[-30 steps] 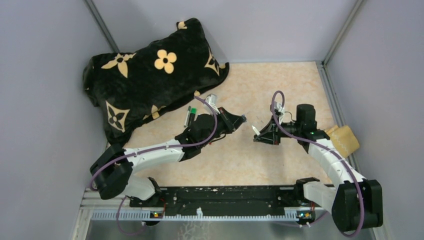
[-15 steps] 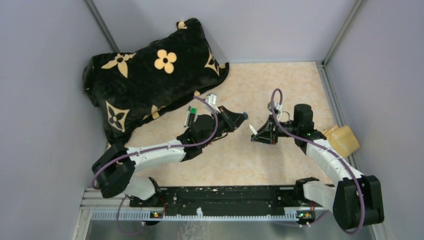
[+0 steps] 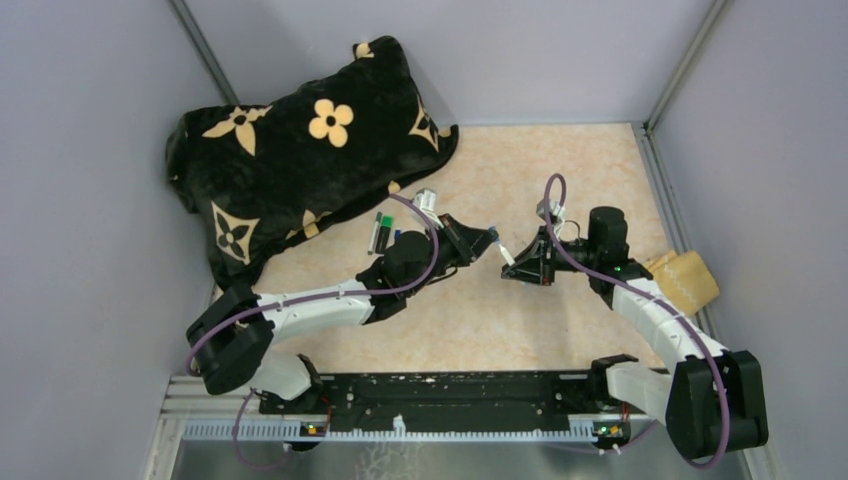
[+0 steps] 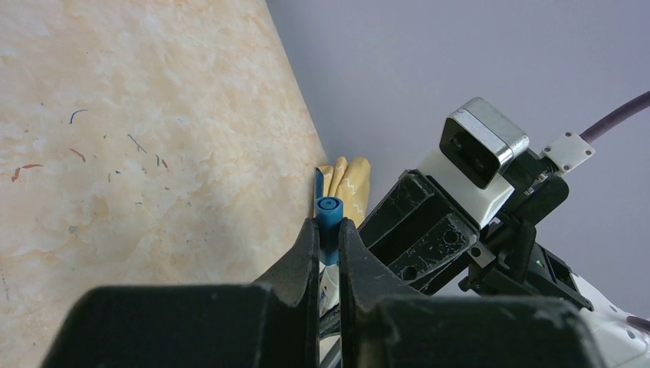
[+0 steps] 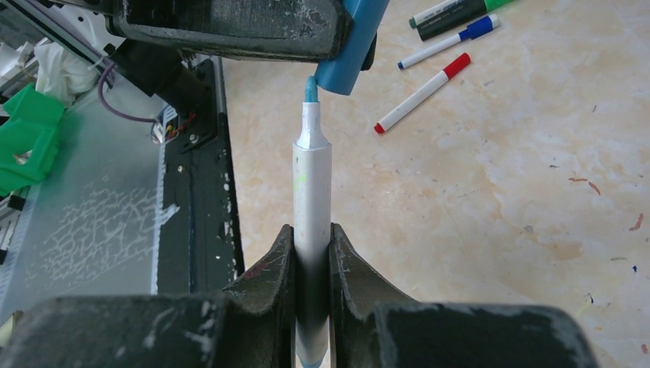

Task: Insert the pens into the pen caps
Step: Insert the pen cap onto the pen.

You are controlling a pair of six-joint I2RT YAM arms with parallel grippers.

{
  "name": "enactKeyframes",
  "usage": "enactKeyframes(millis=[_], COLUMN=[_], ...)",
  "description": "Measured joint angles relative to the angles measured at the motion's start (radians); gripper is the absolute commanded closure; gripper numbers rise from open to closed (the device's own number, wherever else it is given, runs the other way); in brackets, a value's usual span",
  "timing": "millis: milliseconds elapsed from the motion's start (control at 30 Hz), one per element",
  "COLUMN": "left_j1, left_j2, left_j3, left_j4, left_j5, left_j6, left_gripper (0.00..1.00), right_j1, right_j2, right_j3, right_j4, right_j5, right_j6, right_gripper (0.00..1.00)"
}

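My left gripper point(image 3: 487, 238) is shut on a blue pen cap point(image 4: 329, 215), which sticks out past its fingertips point(image 4: 310, 238). My right gripper point(image 5: 312, 230) is shut on a white pen point(image 5: 313, 184) with a teal tip. In the right wrist view that tip meets the edge of the blue pen cap's point(image 5: 349, 54) mouth, a little to one side. From above, the two grippers meet nose to nose over mid-table, the pen point(image 3: 507, 257) between them. Four other pens lie on the table: red-ended point(image 5: 421, 93), blue-ended point(image 5: 448, 42), green-ended and a thick black one point(image 5: 460, 9).
A black pillow with tan flowers point(image 3: 300, 160) fills the back left corner. A tan glove point(image 3: 685, 280) lies by the right wall. The loose pens point(image 3: 380, 232) lie beside the pillow's edge. A black rail point(image 3: 440, 392) runs along the near edge. Grey walls enclose the table.
Both grippers have moved toward each other. The gap between the pen tip and the blue cap has closed. Both grips are unchanged.
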Motion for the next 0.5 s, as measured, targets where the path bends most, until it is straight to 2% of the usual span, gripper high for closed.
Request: enactKeyframes(millis=[500], left_j1=[0.000], left_j2=[-0.008], left_j3=[-0.018], left_j4=[0.027], left_j5=[-0.012], left_j6=[-0.003], left_gripper=[1.00], right_j1=[0.002], right_j2=[0.005], right_j3=[0.000], right_j4=[-0.003], right_j5=[0.006], right_j6=[-0.011], right_gripper=[1.00])
